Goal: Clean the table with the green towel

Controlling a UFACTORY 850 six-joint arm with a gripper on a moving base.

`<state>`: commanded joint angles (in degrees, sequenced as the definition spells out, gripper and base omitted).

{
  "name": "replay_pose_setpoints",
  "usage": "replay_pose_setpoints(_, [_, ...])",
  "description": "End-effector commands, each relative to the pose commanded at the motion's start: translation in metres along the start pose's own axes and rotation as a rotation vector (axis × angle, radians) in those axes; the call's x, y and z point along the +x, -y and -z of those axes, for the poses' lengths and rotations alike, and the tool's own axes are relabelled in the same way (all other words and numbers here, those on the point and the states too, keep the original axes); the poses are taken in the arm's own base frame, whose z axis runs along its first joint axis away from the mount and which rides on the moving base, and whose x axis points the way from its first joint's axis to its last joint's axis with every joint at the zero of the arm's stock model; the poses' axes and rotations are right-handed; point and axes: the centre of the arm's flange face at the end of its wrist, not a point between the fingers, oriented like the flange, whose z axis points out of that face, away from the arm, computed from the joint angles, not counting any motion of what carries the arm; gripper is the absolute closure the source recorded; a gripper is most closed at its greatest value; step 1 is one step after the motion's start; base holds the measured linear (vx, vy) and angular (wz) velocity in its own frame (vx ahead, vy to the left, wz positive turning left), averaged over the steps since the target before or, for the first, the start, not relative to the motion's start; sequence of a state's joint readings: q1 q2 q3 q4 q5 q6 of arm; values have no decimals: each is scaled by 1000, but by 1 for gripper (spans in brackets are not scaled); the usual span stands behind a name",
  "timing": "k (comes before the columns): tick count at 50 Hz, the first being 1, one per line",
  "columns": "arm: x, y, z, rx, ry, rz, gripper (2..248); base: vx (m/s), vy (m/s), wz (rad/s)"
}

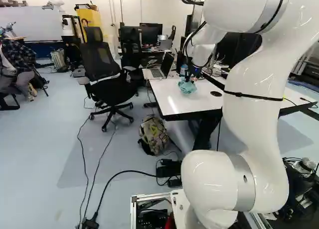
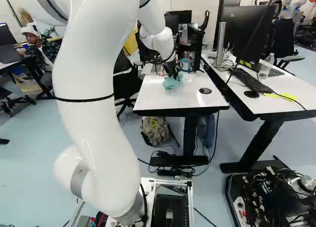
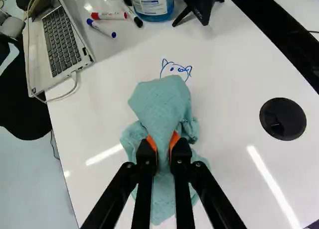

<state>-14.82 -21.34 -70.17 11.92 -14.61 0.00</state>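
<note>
My gripper [image 2: 171, 73] is low over the white table [image 2: 153, 98] in the right base view, at the top of the green towel [image 2: 173, 82]. From the wrist, the gripper [image 3: 163, 144] has the bunched, pale green-blue towel [image 3: 163, 102] pinched between its orange pads, with folds of cloth spreading ahead of and under the fingers. A blue marker doodle [image 3: 177, 69] of a small face with ears shows just beyond the towel; its lower part is hidden by the cloth.
Beyond the doodle stand a blue-liquid bottle [image 3: 152, 5], markers [image 3: 108, 15] and a black stand [image 3: 199, 5]. A laptop [image 3: 62, 40] lies at the table's edge. A black round cap [image 3: 282, 119] sits in the tabletop. A backpack [image 1: 153, 134] rests on the floor. Another robot [image 2: 298, 2] stands far back.
</note>
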Motion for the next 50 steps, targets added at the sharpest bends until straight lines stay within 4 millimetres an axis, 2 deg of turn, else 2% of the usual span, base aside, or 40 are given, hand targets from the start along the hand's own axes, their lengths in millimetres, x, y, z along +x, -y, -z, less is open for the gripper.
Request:
replay_pose_setpoints(33, [53,-9,-40,-5,-48,-18,204,0,0,0])
replay_pose_setpoints(38, [57,-9,-43,-6,-51,-19,204,0,0,0])
replay_pose_setpoints(50, [65,-13,-67,-10,-47,-24,204,0,0,0])
